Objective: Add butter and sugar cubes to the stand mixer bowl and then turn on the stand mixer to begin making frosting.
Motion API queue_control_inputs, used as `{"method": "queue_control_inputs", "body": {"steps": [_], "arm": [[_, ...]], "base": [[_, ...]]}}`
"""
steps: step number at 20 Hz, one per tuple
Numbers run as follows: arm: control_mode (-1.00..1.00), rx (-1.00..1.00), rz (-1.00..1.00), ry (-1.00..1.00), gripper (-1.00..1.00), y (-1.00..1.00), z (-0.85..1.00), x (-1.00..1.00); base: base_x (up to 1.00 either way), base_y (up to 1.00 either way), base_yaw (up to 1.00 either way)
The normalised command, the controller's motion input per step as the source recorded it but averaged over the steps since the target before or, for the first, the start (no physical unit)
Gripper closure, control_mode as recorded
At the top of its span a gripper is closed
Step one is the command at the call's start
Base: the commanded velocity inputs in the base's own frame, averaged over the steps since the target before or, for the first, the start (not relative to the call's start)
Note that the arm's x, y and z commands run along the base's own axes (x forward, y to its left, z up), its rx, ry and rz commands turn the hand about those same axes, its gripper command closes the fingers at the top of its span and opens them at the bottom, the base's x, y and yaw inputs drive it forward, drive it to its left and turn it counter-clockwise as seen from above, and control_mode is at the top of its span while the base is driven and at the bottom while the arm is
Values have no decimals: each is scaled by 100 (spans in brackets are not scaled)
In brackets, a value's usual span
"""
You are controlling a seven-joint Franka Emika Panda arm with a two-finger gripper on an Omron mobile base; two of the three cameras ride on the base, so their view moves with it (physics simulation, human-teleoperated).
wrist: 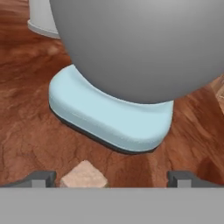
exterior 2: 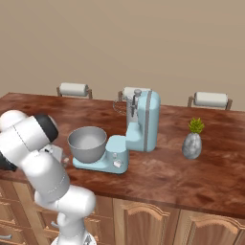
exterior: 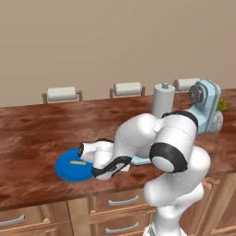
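In the hand view my gripper (wrist: 111, 179) is open and low over the wooden counter, with its fingertips (wrist: 38, 178) wide apart. A small pale sugar cube (wrist: 84, 176) lies on the counter between them, nearer the left one and touching neither. Just beyond rise the stand mixer's light-blue base (wrist: 109, 119) and the grey stand mixer bowl (wrist: 140, 43). From the right base view, the bowl (exterior 2: 87, 142) sits on the stand mixer (exterior 2: 141, 122), whose head is tilted up. The butter (exterior: 77, 162) lies on a blue plate (exterior: 64, 171), left of my hand.
A tall grey cylinder (exterior: 163, 99) with a knob stands behind the mixer. A small plant in a grey vase (exterior 2: 192, 142) stands to the mixer's right. Three chair backs (exterior 2: 73, 89) line the counter's far edge. Drawers (exterior: 115, 201) run below its near edge.
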Motion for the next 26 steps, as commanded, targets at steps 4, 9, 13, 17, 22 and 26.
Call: {"method": "queue_control_inputs", "body": {"steps": [4, 9, 13, 17, 22, 26], "arm": [[-100, 0, -4, -11, -100, 16, -42, -44], [-100, -1, -5, -10, -100, 5, -39, -5], [-100, -3, -5, -10, 100, 0, -35, 19], [-100, -6, -4, -10, 100, 0, -44, 5], [-100, -8, -4, -10, 100, 0, -42, 0], [-100, -5, -4, -14, 100, 5, -1, -11]], "base": [[0, 0, 0], [0, 0, 0], [0, 0, 0], [0, 0, 0], [0, 0, 0], [0, 0, 0]]}}
